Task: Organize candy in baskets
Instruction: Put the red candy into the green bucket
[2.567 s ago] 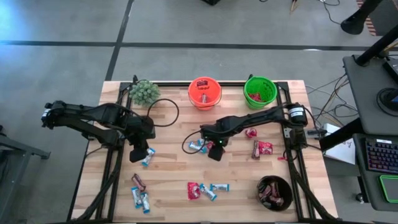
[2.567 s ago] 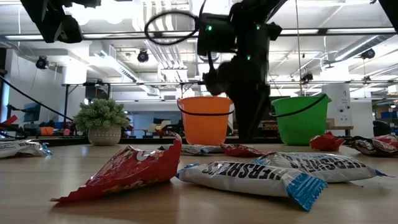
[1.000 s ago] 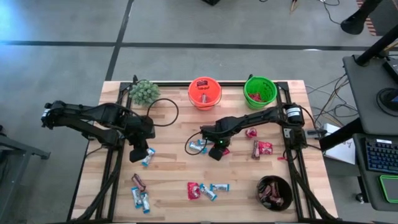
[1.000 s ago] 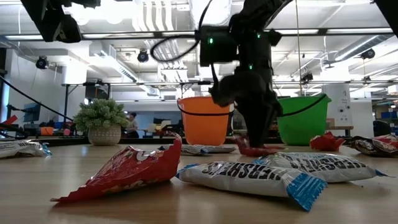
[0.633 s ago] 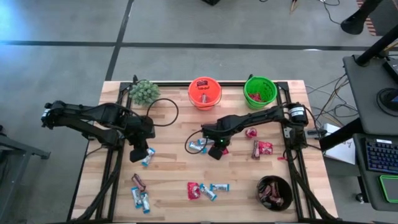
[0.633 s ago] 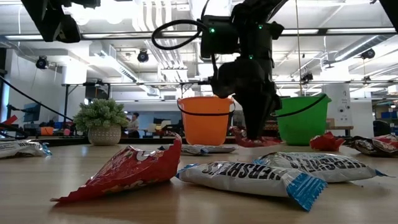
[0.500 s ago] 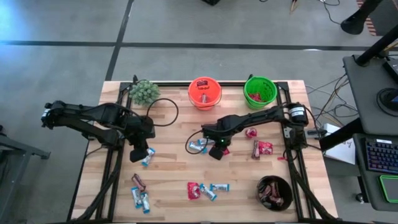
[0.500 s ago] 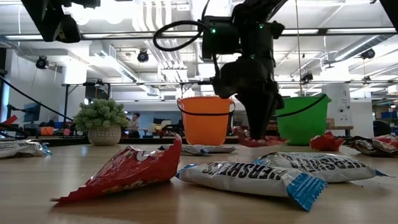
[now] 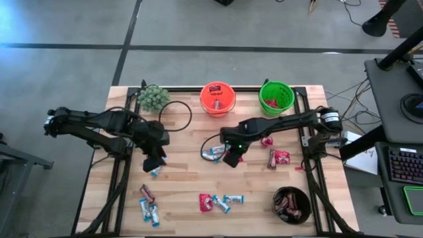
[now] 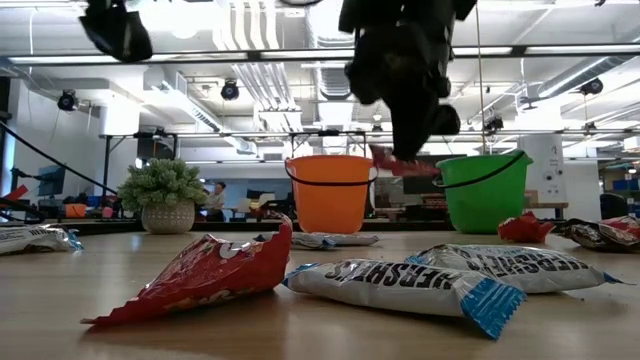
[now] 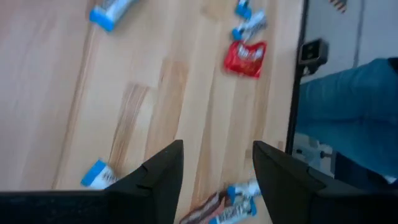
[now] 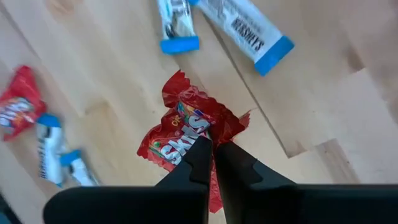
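My right gripper (image 9: 231, 158) hangs over the table's middle, shut on a red candy packet (image 12: 186, 124). In the low view the packet (image 10: 400, 162) hangs about level with the pail rims. My left gripper (image 9: 154, 164) stands open over the left half, above a blue-and-white candy (image 9: 155, 172); nothing lies between its fingers (image 11: 217, 165). At the far edge stand the orange pail (image 9: 217, 98) and the green pail (image 9: 276, 96). The black bowl (image 9: 291, 203) with brown candies is at the near right. Loose candies (image 9: 218, 201) lie flat on the wood. My right gripper pinches the red packet near its middle (image 12: 194, 130) between its two fingertips. The fingers come from above, slanting down. The packet is lifted clear of the table and sticks out roughly level on both sides of the fingertips (image 10: 385, 158).
A fuzzy green plant (image 9: 153, 98) stands at the far left corner. Blue-and-white bars (image 9: 213, 153) lie just left of my right gripper and red packets (image 9: 277, 157) to its right. More candies (image 9: 149, 208) lie near the front left. Black cables loop over the table.
My right gripper has risen from the table with the red packet, which now hangs clear at pail-rim height. My left gripper has tipped up a little, nearer to level, while staying over the same spot.
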Action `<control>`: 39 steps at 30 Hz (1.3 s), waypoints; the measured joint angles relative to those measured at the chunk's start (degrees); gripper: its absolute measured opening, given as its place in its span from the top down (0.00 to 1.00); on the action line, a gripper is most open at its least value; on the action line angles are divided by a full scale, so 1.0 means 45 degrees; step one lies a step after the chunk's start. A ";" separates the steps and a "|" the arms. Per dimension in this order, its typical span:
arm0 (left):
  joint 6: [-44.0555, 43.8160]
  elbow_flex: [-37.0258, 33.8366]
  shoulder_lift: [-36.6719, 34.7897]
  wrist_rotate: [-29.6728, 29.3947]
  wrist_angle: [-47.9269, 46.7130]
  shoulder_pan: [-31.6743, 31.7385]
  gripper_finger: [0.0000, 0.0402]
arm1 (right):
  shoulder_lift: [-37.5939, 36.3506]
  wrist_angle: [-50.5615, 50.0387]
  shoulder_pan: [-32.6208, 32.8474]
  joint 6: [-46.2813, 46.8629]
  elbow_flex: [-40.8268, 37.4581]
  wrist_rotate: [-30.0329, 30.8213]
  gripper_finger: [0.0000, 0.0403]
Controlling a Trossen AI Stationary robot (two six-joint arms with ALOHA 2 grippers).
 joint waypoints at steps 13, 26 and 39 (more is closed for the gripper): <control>0.0856 0.0005 0.0482 -0.2313 0.3364 0.1305 0.47 | -0.1131 0.0858 -0.0010 0.0335 0.0309 0.0820 0.98; -0.0364 0.0005 0.2086 -0.1902 0.6891 0.3020 0.47 | -0.1086 0.0649 -0.0158 -0.0778 0.2653 0.2619 0.98; -0.1800 0.0005 0.3550 -0.1567 0.9237 0.3034 0.47 | -0.1038 0.0600 -0.0437 -0.1011 0.2754 0.2927 0.98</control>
